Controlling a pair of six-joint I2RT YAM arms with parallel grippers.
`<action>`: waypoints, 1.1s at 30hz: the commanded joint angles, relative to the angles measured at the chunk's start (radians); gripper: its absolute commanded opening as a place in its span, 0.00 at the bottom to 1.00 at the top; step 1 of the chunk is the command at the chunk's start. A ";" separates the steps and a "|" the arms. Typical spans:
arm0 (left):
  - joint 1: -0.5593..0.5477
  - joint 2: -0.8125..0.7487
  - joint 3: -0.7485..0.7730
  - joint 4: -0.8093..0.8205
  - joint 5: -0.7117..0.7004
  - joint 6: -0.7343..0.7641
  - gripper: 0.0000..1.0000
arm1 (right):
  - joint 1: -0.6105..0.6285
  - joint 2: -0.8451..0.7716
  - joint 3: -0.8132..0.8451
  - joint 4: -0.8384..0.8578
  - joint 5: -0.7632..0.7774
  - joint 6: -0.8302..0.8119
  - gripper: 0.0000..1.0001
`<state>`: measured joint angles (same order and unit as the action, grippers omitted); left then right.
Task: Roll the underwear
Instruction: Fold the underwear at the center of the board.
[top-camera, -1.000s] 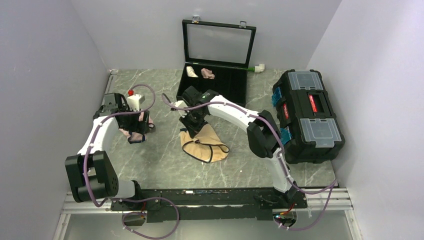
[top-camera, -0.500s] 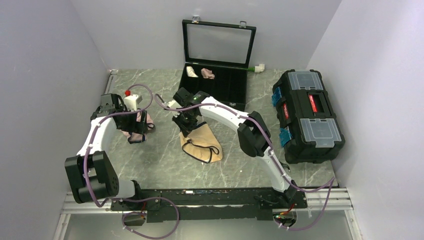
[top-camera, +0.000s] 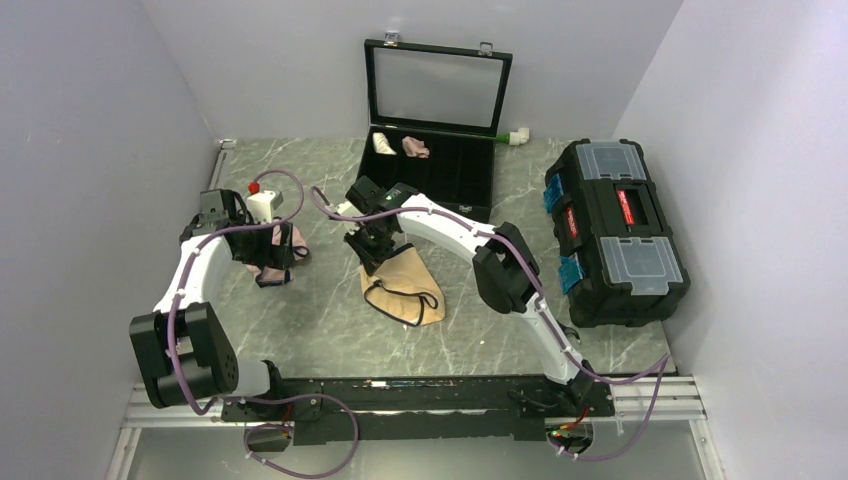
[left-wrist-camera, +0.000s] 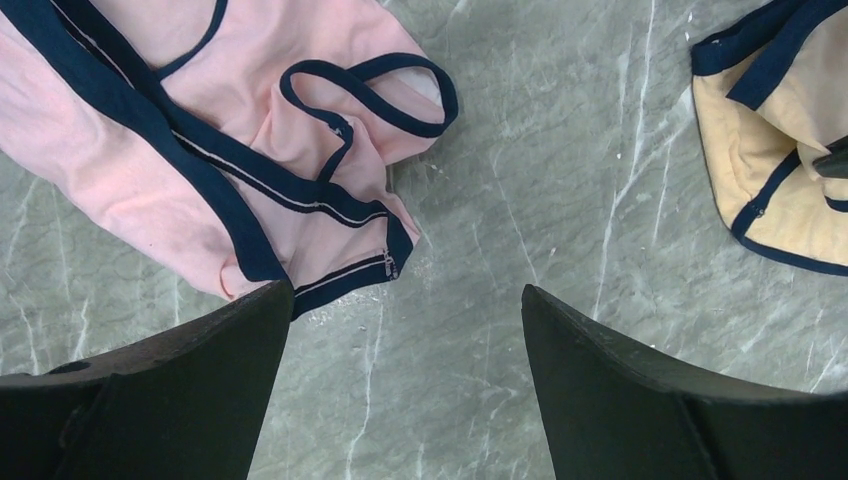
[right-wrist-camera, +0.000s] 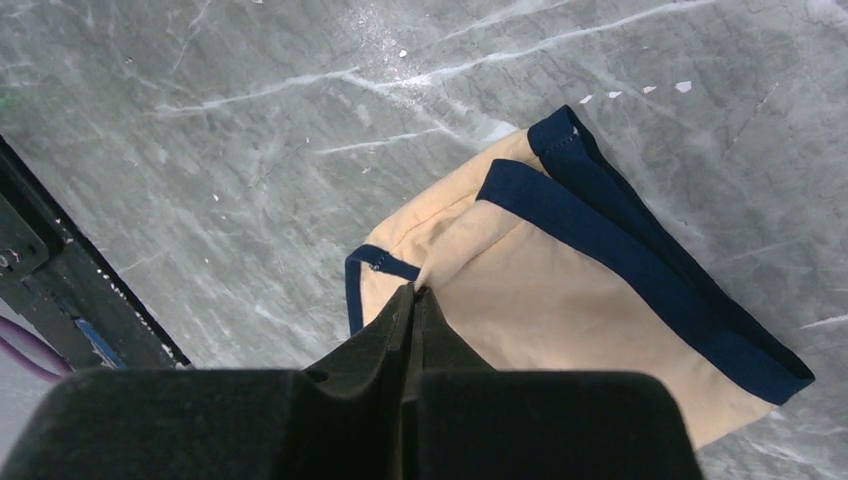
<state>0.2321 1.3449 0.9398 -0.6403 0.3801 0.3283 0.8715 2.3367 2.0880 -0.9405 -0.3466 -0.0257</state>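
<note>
Underwear (top-camera: 405, 288): tan with navy edging, lying folded on the counter (top-camera: 330, 320) near its middle, in front of the open black case (top-camera: 440, 175).
Right jaws: pinched tight on a fold of the tan fabric at its left edge.
Left jaws: spread wide, holding nothing, over bare counter just beside the pink underwear (left-wrist-camera: 190, 150).
Pink underwear: crumpled, left of the tan one, not touching it.
Toolbox (top-camera: 612, 232): black, at the counter's right side.
</note>
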 joint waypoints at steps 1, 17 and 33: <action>0.008 -0.036 -0.008 -0.001 0.025 0.019 0.91 | 0.002 0.026 0.050 0.029 -0.034 0.024 0.05; 0.013 -0.043 -0.020 0.005 0.034 0.021 0.91 | 0.001 0.021 0.057 0.072 -0.136 0.063 0.34; -0.042 -0.150 -0.072 0.072 0.441 0.185 0.94 | -0.162 -0.356 -0.360 0.187 -0.194 -0.132 0.49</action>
<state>0.2302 1.2697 0.8906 -0.6197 0.6750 0.4301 0.7742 2.1174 1.8317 -0.8192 -0.4999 -0.0799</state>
